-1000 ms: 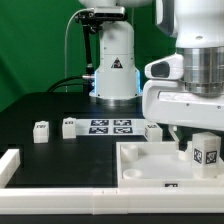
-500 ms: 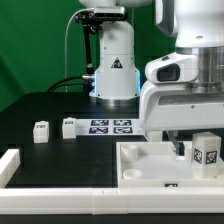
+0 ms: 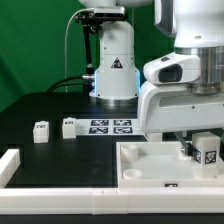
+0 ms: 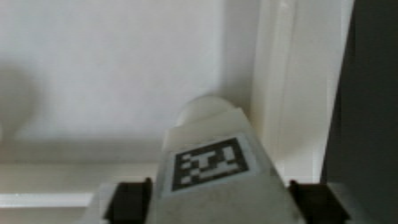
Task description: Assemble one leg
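Note:
My gripper is shut on a small white leg with a black-and-white tag, holding it upright over the right end of the white tray-like tabletop. In the wrist view the leg sits between my two dark fingers, its far end close to the tabletop's raised rim. Whether the leg's end touches the tabletop I cannot tell. Two more small white legs stand on the black table at the exterior view's left.
The marker board lies flat behind the tabletop. A white block sits at the exterior view's left edge, and a long white bar runs along the front. The robot base stands at the back.
The gripper has shifted slightly to the exterior view's right. Nothing else moved.

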`<state>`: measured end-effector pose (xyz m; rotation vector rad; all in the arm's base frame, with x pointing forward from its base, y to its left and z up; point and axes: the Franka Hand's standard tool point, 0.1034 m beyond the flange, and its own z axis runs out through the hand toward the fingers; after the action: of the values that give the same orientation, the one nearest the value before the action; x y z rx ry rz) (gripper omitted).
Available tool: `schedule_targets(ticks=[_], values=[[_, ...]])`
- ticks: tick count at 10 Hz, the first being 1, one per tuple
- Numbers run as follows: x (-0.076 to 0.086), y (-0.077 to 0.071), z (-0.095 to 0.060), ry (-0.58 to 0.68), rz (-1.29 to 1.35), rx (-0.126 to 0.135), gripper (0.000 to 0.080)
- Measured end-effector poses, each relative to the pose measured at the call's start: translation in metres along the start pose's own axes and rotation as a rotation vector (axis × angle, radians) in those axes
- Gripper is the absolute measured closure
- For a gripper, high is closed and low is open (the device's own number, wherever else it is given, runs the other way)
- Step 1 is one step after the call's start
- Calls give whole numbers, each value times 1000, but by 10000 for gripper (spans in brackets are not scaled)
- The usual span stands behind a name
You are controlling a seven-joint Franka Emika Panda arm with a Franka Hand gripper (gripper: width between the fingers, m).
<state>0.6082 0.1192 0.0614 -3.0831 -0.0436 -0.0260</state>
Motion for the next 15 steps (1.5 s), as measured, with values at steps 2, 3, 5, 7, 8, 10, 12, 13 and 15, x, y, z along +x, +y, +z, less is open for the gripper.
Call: schedule_targets(ticks=[2,3,5,7,8,10,12,13,15], values=[[0,0,0,0,115,2,510],[0,-1,0,2,259,2,510],[0,-3,0,16,614,-8,510],[0,-3,1,15,894,-3,510],[2,-2,0,15,1064,-3,510],[3,-3,1,16,1286,2,509],[3,-3,1,16,1272,2,509],[3,-3,1,16,1243,2,411],[2,-6,1,17,1125,3,275]])
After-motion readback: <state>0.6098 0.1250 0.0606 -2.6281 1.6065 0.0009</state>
